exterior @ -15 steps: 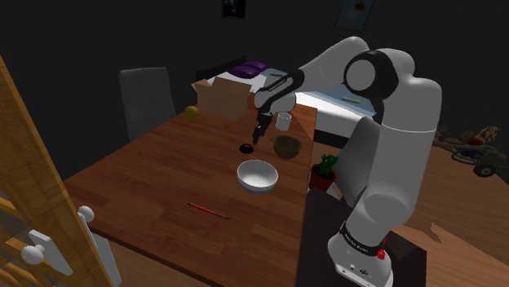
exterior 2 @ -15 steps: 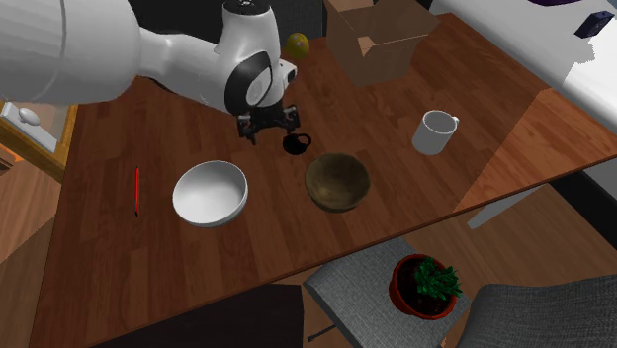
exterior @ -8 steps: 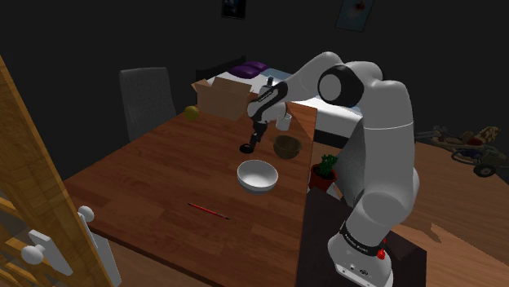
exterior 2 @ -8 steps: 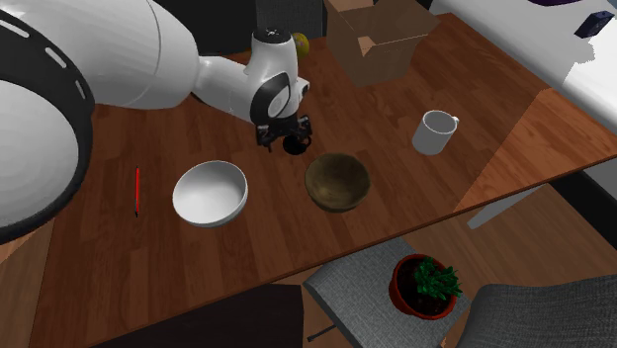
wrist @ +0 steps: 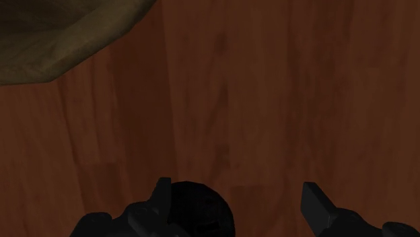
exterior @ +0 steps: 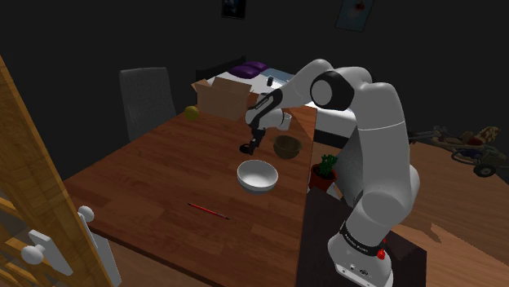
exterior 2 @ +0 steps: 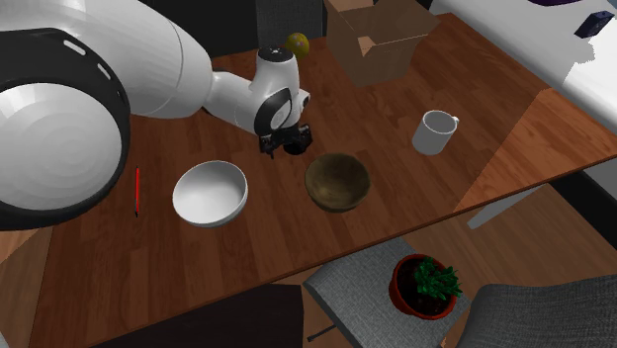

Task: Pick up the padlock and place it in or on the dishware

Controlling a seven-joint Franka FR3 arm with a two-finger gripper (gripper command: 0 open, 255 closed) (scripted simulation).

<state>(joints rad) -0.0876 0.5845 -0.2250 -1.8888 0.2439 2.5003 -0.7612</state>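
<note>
The padlock [wrist: 196, 211] is a small black rounded thing lying on the wooden table [exterior 2: 247, 247]. My black gripper [wrist: 239, 202] is down around it and open: the padlock sits between the fingers, close against one finger [wrist: 161, 193], while the other finger [wrist: 316, 202] stands well apart. In the second exterior view the gripper [exterior 2: 283, 146] sits low over the padlock [exterior 2: 296, 149]. A white bowl [exterior 2: 210, 193] and a brown bowl [exterior 2: 337, 183] stand on either side, nearer the table's edge. In the shoulder view the gripper [exterior: 250, 146] is just beyond the white bowl [exterior: 257, 175].
A white mug [exterior 2: 433, 131], a cardboard box [exterior 2: 376, 40] and a yellow fruit [exterior 2: 298, 43] stand farther back on the table. A red pen [exterior 2: 136, 191] lies in front of the white bowl in the shoulder view. A grey chair [exterior 2: 376, 297] and a potted plant [exterior 2: 427, 284] are by the table's edge.
The gripper has come down and shifted toward the padlock, from hanging above and beside it to straddling it at table height. Its fingers have stayed open. Nothing on the table has moved.
</note>
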